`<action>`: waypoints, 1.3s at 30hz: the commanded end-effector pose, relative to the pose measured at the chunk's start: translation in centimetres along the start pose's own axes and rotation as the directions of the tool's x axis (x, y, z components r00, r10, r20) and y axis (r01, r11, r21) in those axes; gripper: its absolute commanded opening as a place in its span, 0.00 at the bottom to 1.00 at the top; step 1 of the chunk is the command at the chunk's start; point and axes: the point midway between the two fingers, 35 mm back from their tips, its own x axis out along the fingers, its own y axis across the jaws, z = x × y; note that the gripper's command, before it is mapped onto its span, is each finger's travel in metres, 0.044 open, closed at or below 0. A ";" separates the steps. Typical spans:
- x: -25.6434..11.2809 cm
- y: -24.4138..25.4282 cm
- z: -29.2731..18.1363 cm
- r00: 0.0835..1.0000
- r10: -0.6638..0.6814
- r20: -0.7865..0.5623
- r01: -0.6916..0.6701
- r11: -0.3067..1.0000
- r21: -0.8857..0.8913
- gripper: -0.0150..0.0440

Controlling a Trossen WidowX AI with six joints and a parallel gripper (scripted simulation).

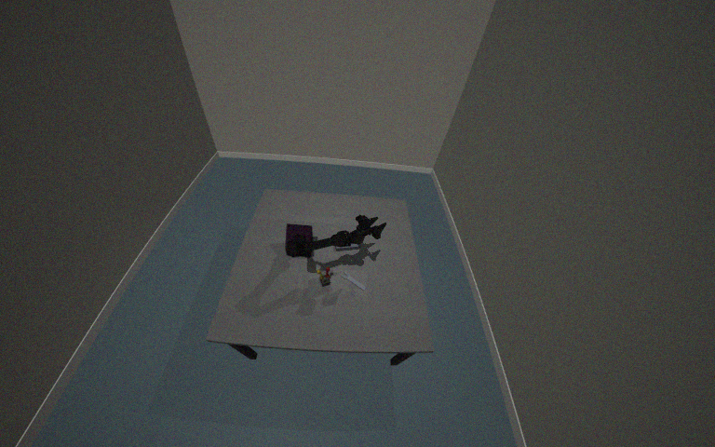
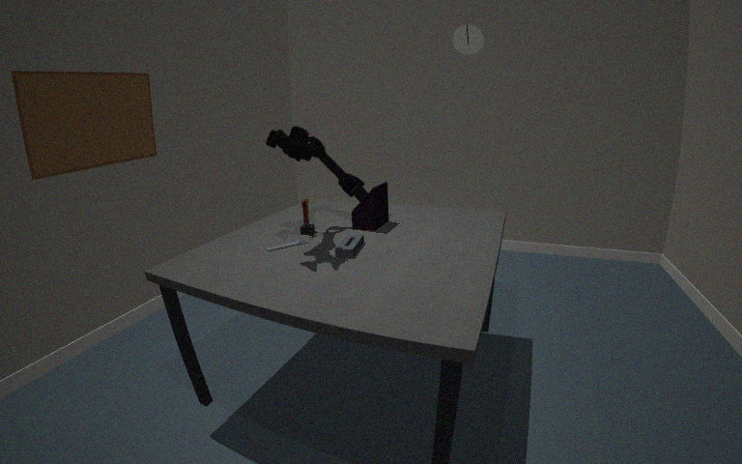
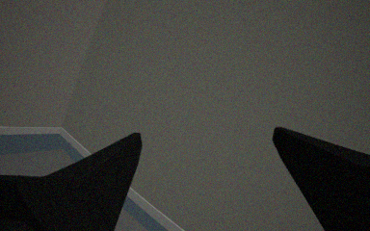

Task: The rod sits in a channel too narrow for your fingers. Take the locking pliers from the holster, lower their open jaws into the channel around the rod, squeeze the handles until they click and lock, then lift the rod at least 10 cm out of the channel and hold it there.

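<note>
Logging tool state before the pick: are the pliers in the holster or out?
In: the pliers' red and yellow handles stand up from the dark holster.
</note>
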 end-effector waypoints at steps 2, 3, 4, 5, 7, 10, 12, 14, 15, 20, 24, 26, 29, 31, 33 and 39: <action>-7.9 -1.4 0.5 0.984 -0.135 -0.113 0.172 0.876 0.451 1.00; -8.9 -1.5 0.5 0.980 -0.153 -0.125 0.196 0.844 0.500 1.00; -9.9 -1.5 0.5 0.976 -0.172 -0.137 0.219 0.807 0.548 1.00; -10.9 -1.6 0.6 0.970 -0.190 -0.150 0.242 0.767 0.594 1.00; -12.9 -1.5 0.6 0.958 -0.227 -0.174 0.283 0.677 0.679 1.00; -15.7 -1.1 0.5 0.937 -0.281 -0.209 0.332 0.521 0.787 1.00; -17.6 -0.7 0.3 0.920 -0.317 -0.232 0.353 0.404 0.844 1.00; -18.4 -0.5 0.2 0.911 -0.333 -0.243 0.358 0.348 0.867 1.00; -18.4 -0.5 0.2 0.911 -0.334 -0.243 0.358 0.346 0.867 1.00; -18.4 -0.5 0.2 0.911 -0.334 -0.243 0.358 0.346 0.867 1.00; -18.4 -0.5 0.2 0.911 -0.334 -0.243 0.358 0.346 0.867 1.00; -18.4 -0.8 -0.9 0.901 -0.315 -0.298 0.396 0.316 0.862 1.00; -19.0 -1.9 -5.6 0.824 -0.223 -0.521 0.561 0.195 0.804 1.00; -20.1 -2.4 -8.7 0.737 -0.148 -0.659 0.675 0.118 0.728 1.00; -21.8 -2.8 -11.6 0.628 -0.067 -0.776 0.778 0.052 0.626 1.00; -28.4 -3.2 -17.7 0.257 0.160 -0.953 0.966 -0.055 0.251 1.00</action>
